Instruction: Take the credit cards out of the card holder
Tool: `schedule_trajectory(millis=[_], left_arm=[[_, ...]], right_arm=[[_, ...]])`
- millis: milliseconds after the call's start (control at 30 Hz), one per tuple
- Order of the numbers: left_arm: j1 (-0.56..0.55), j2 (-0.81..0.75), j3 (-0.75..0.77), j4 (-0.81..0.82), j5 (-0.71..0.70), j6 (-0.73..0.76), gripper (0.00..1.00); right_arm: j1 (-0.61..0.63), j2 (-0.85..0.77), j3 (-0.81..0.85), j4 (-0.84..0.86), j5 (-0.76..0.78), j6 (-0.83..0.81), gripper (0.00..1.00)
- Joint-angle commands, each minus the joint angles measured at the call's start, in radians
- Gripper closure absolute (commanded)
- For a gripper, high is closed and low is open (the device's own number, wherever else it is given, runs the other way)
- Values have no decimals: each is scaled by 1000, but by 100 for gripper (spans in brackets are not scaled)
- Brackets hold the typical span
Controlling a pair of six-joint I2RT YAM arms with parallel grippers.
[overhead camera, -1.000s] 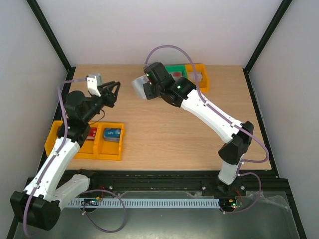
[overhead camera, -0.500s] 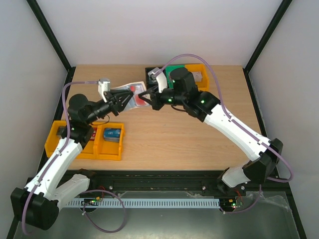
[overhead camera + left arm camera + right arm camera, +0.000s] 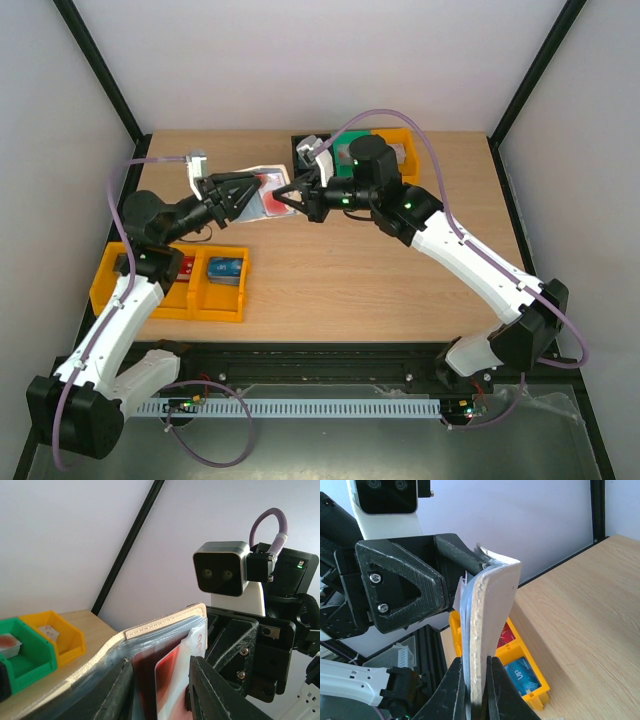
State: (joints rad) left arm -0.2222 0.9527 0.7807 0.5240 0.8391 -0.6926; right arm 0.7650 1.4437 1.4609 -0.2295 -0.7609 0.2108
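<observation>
The card holder [image 3: 265, 190] hangs open in the air between both grippers, cream outside, blue-grey sleeves inside. In the right wrist view my right gripper [image 3: 476, 680] is shut on the lower edge of its cream cover [image 3: 492, 600]. In the left wrist view my left gripper [image 3: 160, 667] is open, its jaws either side of a red and white card [image 3: 175, 680] that stands out of the holder [image 3: 165, 625]. A darker card face [image 3: 145, 685] lies beside the red one. From above, the left gripper [image 3: 243, 190] meets the holder from the left and the right gripper [image 3: 285, 198] from the right.
A yellow bin [image 3: 150, 300] at the front left holds a red card [image 3: 183, 268] and a blue card [image 3: 226, 268]. A green bin [image 3: 350, 142] and a yellow bin [image 3: 405, 165] stand at the back of the table.
The right arm has swung left and brought the holder to mid-air. The left gripper has moved right to it, and its jaws now straddle the cards.
</observation>
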Motion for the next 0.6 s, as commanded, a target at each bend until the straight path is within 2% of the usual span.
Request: schedule_trajectory(millis=[0, 167, 400, 567], left_arm=[[-40, 18, 18, 28, 122, -1, 69], [-90, 28, 43, -52, 176, 128, 69], [-93, 27, 41, -65, 195, 179, 96], [-72, 12, 38, -94, 210, 189, 98]], right_arm=[[32, 14, -1, 175, -133, 30, 98], [47, 74, 61, 115, 6, 7, 98], [64, 125, 98, 89, 70, -19, 98], [37, 105, 42, 109, 13, -26, 98]])
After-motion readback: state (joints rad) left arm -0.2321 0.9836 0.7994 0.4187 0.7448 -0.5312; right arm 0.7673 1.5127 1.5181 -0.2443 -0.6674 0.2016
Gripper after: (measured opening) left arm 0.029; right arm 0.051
